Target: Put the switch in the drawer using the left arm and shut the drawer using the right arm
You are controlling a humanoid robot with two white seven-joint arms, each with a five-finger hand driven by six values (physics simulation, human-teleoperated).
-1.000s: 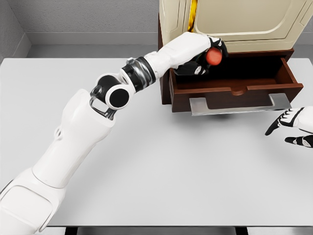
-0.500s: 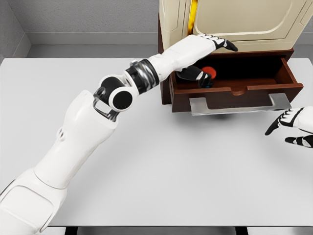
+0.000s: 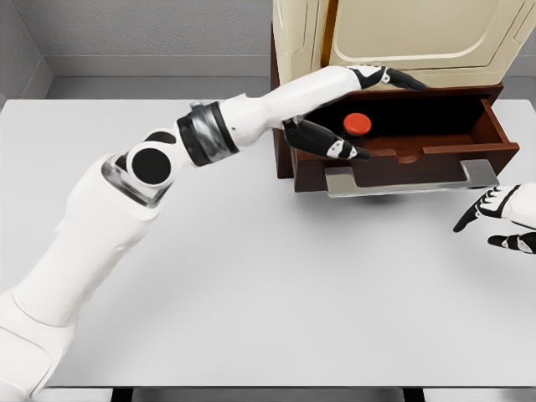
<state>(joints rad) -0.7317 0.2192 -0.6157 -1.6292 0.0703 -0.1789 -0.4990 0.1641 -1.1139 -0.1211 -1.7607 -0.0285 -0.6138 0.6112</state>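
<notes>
Item: switch, red-capped, lying inside the open drawer toward its left half, free of any hand.

Item: drawer, dark wood, pulled out from the base of a cream cabinet; metal handle runs along the front edge, just above the white surface.

Item: left hand, fingers spread and holding nothing; upper fingers reach over the drawer's back edge, lower fingers hang across the front left corner, so the hand straddles the opening.

Item: right hand, fingers loosely extended and empty, low at the picture's right edge, apart from the drawer front and below its right end.

Step in hand, judged: clearing the left arm, then closing. Handling notes: lift the left hand up and back to the left before anything pushes, since its lower fingers lie in the path of the drawer front. Bring the right hand flat against the front panel or handle, near the middle rather than the right end, and push straight toward the cabinet; an off-centre push may skew the drawer and jam it.
</notes>
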